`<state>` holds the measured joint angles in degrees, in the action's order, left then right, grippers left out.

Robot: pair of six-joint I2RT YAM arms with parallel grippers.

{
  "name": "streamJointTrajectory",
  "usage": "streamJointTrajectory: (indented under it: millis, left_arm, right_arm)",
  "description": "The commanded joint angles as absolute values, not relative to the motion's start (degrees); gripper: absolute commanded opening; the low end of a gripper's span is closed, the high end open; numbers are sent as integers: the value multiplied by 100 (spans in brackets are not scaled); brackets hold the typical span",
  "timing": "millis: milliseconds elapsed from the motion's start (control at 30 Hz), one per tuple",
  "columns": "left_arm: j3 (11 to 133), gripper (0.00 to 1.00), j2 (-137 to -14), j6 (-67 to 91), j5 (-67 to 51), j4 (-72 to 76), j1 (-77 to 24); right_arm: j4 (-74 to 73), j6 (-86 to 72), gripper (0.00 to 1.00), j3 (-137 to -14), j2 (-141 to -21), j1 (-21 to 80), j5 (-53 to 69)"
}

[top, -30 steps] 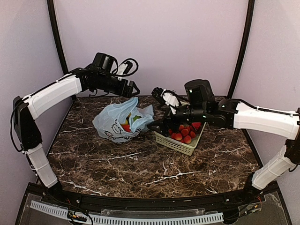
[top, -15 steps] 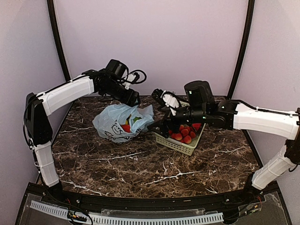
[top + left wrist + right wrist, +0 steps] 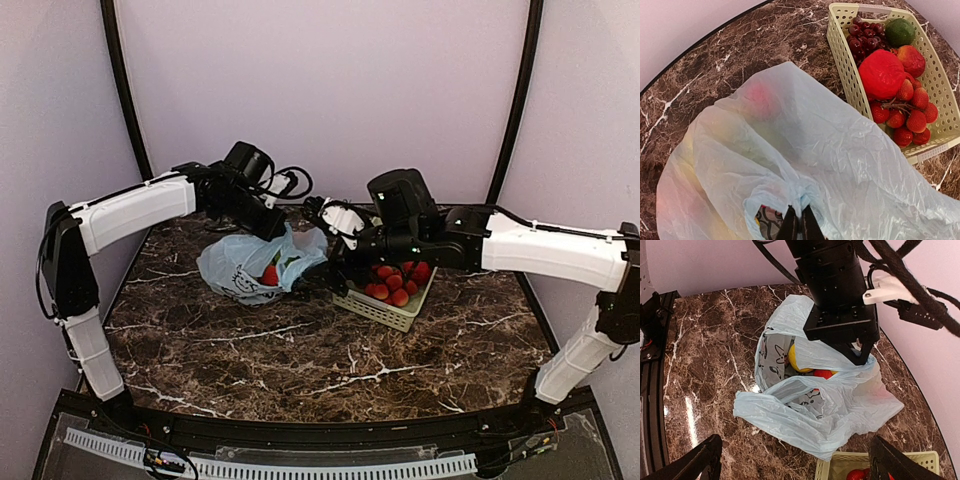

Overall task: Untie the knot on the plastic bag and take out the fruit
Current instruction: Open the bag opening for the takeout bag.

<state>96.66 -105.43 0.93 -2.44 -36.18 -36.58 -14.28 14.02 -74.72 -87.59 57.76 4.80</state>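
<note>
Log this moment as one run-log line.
left gripper: shut on plastic bag rim | right gripper: open above bag | bag mouth open | fruit inside, none removed

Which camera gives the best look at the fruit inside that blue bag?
Right wrist: it looks into the open plastic bag at the fruit. Top shows small bits of colour; left wrist only blurry tints through the film.

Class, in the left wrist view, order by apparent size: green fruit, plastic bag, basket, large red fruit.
1. plastic bag, nearest the camera, so enlarged
2. basket
3. large red fruit
4. green fruit
</note>
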Motion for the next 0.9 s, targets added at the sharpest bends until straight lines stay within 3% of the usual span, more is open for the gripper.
streamJointTrajectory:
  millis: [0, 400, 867]
  left_arm:
    - [9167, 1, -9484, 244, 24, -3063, -3683]
    - [7108, 1, -7784, 1196, 36, -1756, -3675]
    - [6992, 1, -7654, 1280, 15, -1627, -3674]
  right_arm:
    - [-1671, 1837, 99, -7921, -8987, 5880, 246]
    - [-2089, 2453, 99, -8967, -9827, 6148, 227]
    - [-2345, 2812, 99, -9391, -10517, 6286, -220]
